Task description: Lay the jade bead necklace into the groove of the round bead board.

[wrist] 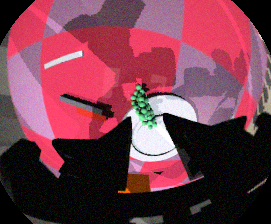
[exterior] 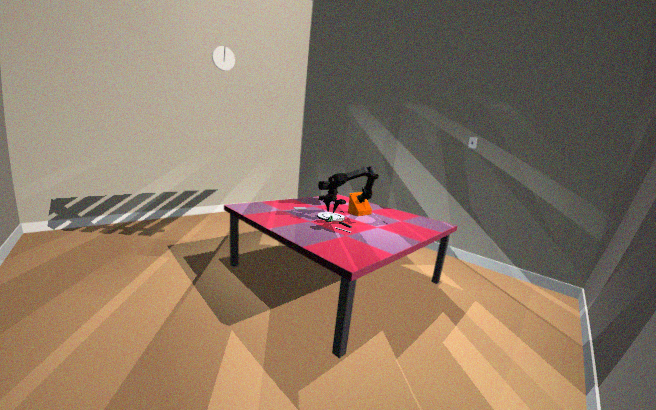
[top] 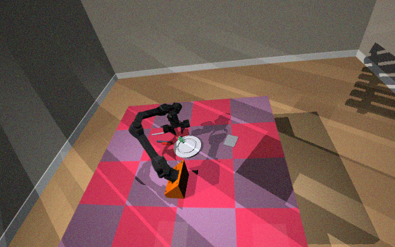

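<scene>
While the black arm (top: 146, 144) (exterior: 353, 175) reaches out from its orange block (top: 174, 187) (exterior: 359, 204) (wrist: 140, 182), its pincer (top: 178, 134) (exterior: 331, 211) (wrist: 147, 117) points down near the edge of the round white bead board (top: 196, 150) (exterior: 336, 216) (wrist: 186, 106). The pincer is partly spread, with a gap between its two pointed fingers, and it pinches nothing.

The green bead necklace (top: 181, 139) (exterior: 330, 218) (wrist: 142, 105) is bunched into a narrow, uneven strand at the side of the board. In the wrist view one end overlaps the board's white face and the other reaches past its rim. The beads are not spread around the circular groove. Whether every bead touches the board or the surface cannot be told.

The board lies flat on the pink and purple checked surface (top: 150, 226) (exterior: 320, 239) (wrist: 28, 100), in front of the orange block. Near the board, apart from it, lies a slim grey, black and orange piece (top: 164, 141) (exterior: 345, 224) (wrist: 81, 104), with a thin white strip (top: 158, 134) (exterior: 343, 230) (wrist: 63, 60) farther out. Across the board from these, a pale grey square (top: 230, 140) (exterior: 300, 208) lies flat, well apart from the necklace. A round white clock (exterior: 223, 58) hangs on the wall beyond.
</scene>
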Controlling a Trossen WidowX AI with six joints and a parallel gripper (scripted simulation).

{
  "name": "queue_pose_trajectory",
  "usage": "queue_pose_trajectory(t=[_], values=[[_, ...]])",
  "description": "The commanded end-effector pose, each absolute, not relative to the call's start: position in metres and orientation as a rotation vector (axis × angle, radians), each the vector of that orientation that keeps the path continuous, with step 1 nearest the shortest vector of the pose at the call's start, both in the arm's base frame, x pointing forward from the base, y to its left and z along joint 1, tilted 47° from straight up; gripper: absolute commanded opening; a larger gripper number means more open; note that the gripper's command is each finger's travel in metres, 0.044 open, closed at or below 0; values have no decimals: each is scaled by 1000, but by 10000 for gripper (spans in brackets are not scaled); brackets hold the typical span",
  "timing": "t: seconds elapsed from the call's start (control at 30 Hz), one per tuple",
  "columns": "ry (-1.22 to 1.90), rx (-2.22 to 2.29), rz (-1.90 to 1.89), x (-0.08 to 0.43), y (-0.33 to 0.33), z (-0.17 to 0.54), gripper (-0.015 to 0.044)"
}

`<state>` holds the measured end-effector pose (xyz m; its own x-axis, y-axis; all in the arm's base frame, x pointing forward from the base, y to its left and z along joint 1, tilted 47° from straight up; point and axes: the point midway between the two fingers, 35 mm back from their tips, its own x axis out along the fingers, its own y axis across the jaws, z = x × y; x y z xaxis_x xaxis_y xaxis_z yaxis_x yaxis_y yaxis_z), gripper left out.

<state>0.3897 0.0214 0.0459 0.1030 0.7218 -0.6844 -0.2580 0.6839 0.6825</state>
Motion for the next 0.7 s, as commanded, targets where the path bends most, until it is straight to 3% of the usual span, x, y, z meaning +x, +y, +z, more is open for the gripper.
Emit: queue_pose_trajectory(t=[0.0,0.67], values=[[1274,450,757,390,23,44,200],[1279,458,759,392,45,24,200]])
